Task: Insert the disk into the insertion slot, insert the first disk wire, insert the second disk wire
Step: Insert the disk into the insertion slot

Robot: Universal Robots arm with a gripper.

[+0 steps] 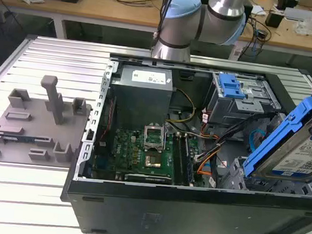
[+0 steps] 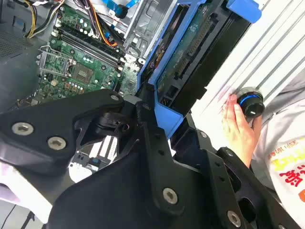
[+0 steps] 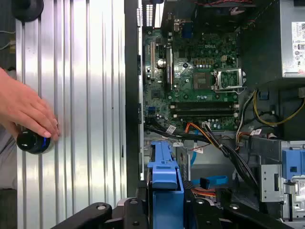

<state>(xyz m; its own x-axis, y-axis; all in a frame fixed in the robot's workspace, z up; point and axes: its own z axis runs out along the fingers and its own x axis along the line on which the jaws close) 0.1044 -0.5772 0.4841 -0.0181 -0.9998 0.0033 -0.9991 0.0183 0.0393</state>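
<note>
In the exterior view the disk (image 1: 308,144) shows a silver-grey face and white barcode label, tilted over the open case (image 1: 136,206) by the surface's (image 1: 20,203) edge on the exterior view's right. The first wrist view has its blue carrier edge-on, clenched in the tool (image 3: 166,207), and a hand (image 3: 24,109) resting on a knob (image 3: 31,142).

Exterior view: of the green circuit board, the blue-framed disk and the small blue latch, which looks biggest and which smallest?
1. The green circuit board and the disk: about alike; the disk is nearer the camera and cut by the picture's edge, so no ranking between them.
2. The blue latch: clearly smallest.
</note>
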